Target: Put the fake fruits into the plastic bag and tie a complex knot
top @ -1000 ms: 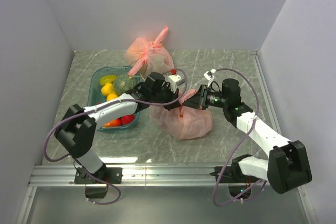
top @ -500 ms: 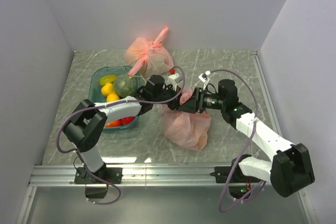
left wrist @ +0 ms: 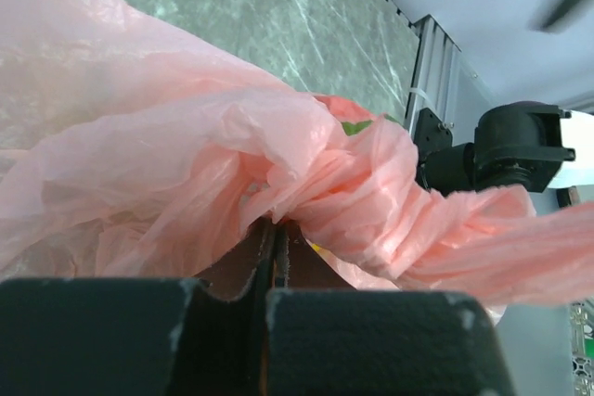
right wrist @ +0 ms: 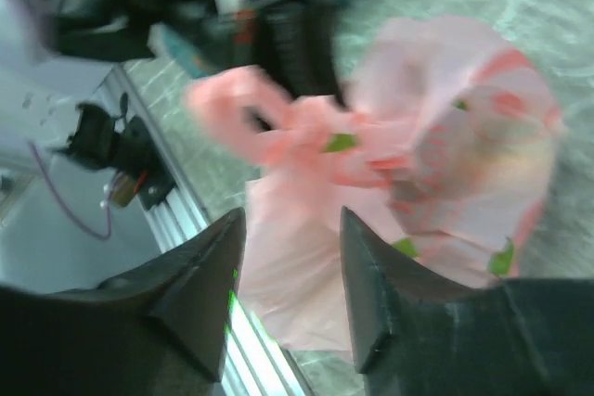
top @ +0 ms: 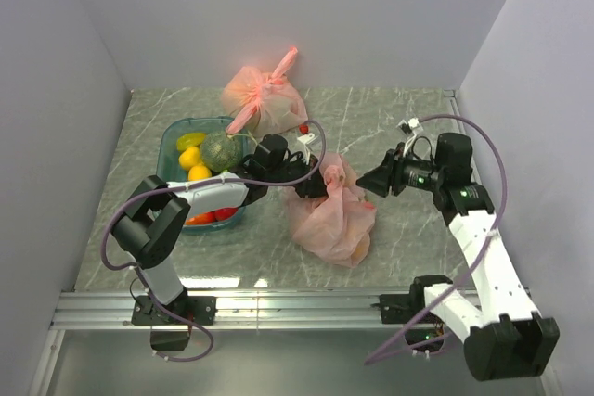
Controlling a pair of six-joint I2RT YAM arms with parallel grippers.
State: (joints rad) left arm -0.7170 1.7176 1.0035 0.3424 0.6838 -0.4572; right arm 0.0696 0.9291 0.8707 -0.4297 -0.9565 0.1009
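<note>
**A:** Where's the plastic bag [top: 334, 224]?

**B:** Mid-table, between the two arms, on the grey-green marbled table [top: 408, 118]. It is thin, crinkly salmon-pink film, slumped and bulging low down. The top is gathered into a twisted neck [left wrist: 399, 206], ropey and creased.

**A:** Can you see what's in it?

**B:** Red and green patches show through the film in the right wrist view, but they are too blurred to name.

**A:** And the left gripper [left wrist: 276, 238]?

**B:** Its jaws are pressed together, with a fold of the pink film pinched between them just under the twist.

**A:** The right gripper [right wrist: 290, 229]?

**B:** Its dark fingers stand roughly half apart with nothing between them. It hangs near the bag's top, on the bag's right.

**A:** What's around them?

**B:** To the left is a teal see-through tub [top: 172, 146] holding glossy fake fruits [top: 220, 149]: one round and green, the others yellow, orange and red. At the back is a paler peach bag [top: 269, 104], knotted, with a stiff pink tail [top: 283, 64] sticking up at a slant.
</note>
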